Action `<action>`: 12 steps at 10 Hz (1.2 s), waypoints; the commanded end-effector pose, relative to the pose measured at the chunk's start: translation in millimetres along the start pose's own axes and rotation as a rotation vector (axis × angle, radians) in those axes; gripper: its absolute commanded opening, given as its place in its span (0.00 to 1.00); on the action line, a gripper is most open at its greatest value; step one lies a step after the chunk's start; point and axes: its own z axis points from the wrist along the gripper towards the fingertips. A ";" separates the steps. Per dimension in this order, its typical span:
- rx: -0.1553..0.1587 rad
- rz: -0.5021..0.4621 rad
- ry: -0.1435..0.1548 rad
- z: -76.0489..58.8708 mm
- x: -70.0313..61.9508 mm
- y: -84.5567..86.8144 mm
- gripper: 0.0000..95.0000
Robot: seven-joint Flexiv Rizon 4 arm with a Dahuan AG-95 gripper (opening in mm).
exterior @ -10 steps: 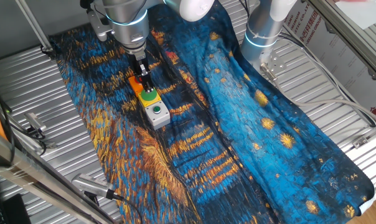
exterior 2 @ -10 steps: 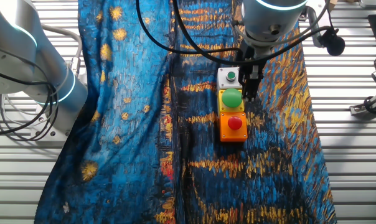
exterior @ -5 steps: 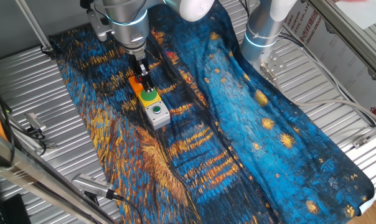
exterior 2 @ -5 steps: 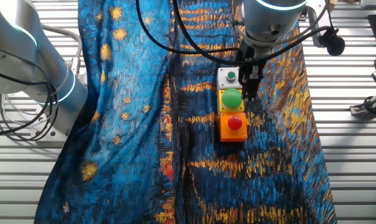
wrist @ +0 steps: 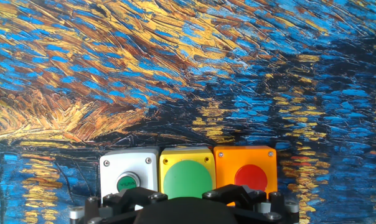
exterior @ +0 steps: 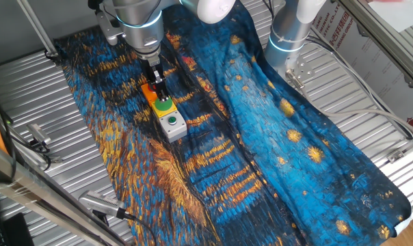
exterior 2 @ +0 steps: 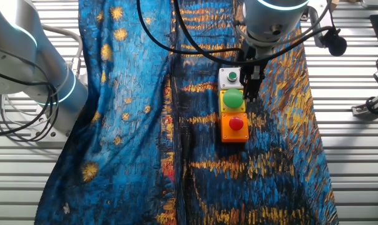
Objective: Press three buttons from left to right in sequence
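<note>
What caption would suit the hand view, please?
Three button boxes, grey-white, yellow and orange, abreast on painted cloth.

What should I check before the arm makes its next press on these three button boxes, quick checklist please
1. Three boxes sit in one touching row, grey-white box, yellow box, orange box: ok.
2. Boxes upright, caps facing up: ok.
3. Gripper over the row, beside the yellow box's green cap: ok.
4. Fingers open or shut: open.
5. Which caps are already pressed: cannot tell.
6. Painted cloth lies flat under the boxes: ok.
</note>
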 end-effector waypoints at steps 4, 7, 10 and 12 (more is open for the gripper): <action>-0.383 0.062 -0.054 -1.6 5.0 0.7 0.60; -0.358 0.090 -0.044 -3.2 5.6 1.1 0.80; -0.189 0.025 -0.055 -3.2 5.6 1.0 0.80; -0.009 -0.037 -0.065 -3.9 6.2 -1.1 0.40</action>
